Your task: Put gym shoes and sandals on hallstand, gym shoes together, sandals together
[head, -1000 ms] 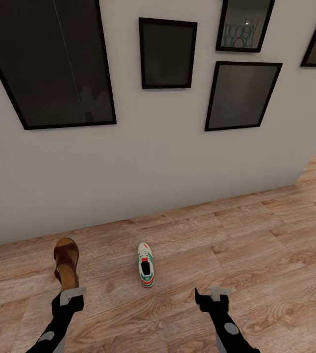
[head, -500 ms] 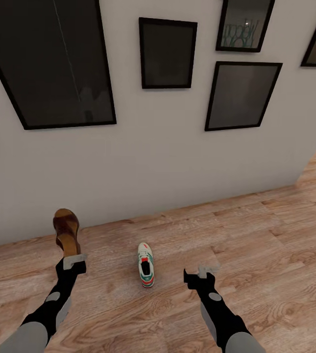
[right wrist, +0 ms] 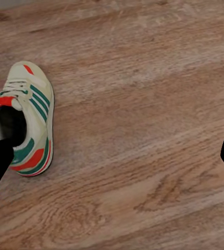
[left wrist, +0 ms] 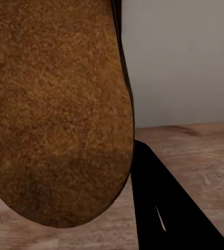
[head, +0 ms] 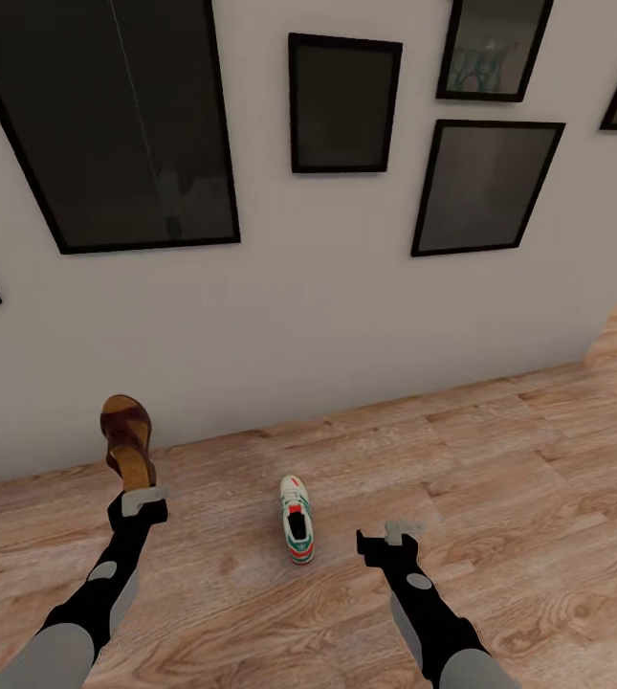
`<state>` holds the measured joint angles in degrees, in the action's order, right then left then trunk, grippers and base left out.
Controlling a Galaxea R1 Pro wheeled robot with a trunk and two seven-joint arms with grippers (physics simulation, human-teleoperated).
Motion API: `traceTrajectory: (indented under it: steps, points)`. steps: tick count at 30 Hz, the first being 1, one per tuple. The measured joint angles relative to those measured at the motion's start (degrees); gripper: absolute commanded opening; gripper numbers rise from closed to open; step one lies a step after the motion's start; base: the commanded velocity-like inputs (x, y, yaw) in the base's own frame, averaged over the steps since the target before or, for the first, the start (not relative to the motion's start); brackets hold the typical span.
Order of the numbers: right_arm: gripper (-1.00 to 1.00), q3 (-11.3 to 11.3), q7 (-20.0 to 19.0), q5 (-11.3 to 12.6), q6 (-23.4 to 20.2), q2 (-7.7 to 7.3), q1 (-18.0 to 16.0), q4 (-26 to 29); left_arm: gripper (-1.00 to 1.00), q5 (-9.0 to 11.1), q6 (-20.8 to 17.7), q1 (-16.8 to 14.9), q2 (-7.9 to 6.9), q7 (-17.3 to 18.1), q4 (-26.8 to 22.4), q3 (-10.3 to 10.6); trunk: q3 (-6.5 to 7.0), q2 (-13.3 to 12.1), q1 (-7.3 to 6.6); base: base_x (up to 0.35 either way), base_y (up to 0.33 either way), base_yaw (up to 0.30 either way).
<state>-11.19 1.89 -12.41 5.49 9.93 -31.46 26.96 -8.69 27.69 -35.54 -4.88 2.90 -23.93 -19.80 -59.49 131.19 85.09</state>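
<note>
The left gripper is closing its jaws on a brown sandal and holding it above the corridor floor, near the white wall. The right gripper is hovering with open jaws just beside a gym shoe, which is lying on the floor between the two arms.

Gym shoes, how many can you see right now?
1. One gym shoe lies on the corridor floor, between the two arms, apart from the open right gripper. Its mate may be out of frame.
</note>
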Motion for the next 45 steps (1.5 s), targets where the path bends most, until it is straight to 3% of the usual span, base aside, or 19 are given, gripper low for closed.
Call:
traceTrajectory:
  steps: [15,24,45]
  points:
    - [1.0,0.0,0.0,0.0,0.1,0.0,0.0,0.0,-1.0,0.0,0.2,0.0,0.05,0.0,-0.2,0.2,0.0,0.0,0.02,-0.082,0.269,0.0]
    - [1.0,0.0,0.0,0.0,0.0,0.0,0.0,0.0,-1.0,0.0,0.2,0.0,0.27,-0.4,-1.0,2.9,0.0,0.0,0.0,-0.048,0.05,0.0]
    - [1.0,0.0,0.1,0.0,0.0,0.0,0.0,0.2,-1.0,0.1,0.4,0.1,0.35,-0.5,-1.4,3.6,0.0,0.0,0.0,0.17,0.102,0.0]
